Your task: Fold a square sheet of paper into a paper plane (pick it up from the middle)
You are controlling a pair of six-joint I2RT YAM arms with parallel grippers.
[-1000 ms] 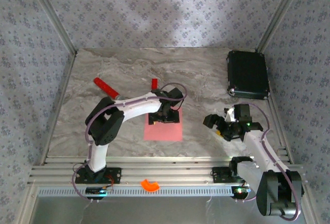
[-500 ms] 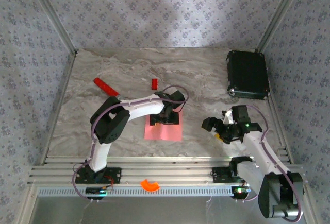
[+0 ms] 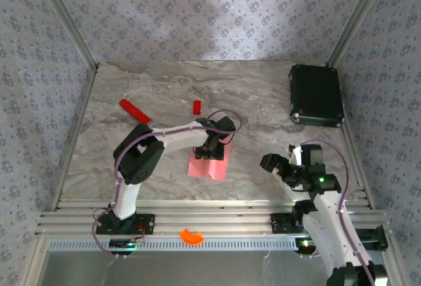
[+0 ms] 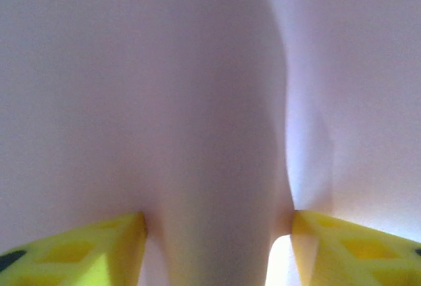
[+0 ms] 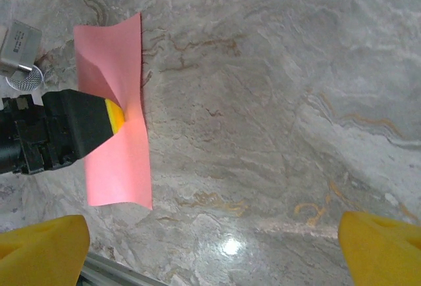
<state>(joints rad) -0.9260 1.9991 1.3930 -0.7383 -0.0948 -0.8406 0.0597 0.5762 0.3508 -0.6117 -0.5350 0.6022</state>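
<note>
Left jaws have closed in, pinching the pink paper (image 5: 118,167).

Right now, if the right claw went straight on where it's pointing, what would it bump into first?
Most likely the bare marble table: only stone lies ahead between the open fingers of the right gripper. The pink paper sits off to one side, though depth is hard to judge.

Overhead looks down; wrist cameras sit low (all share the paper (image 3: 208,169)).
</note>
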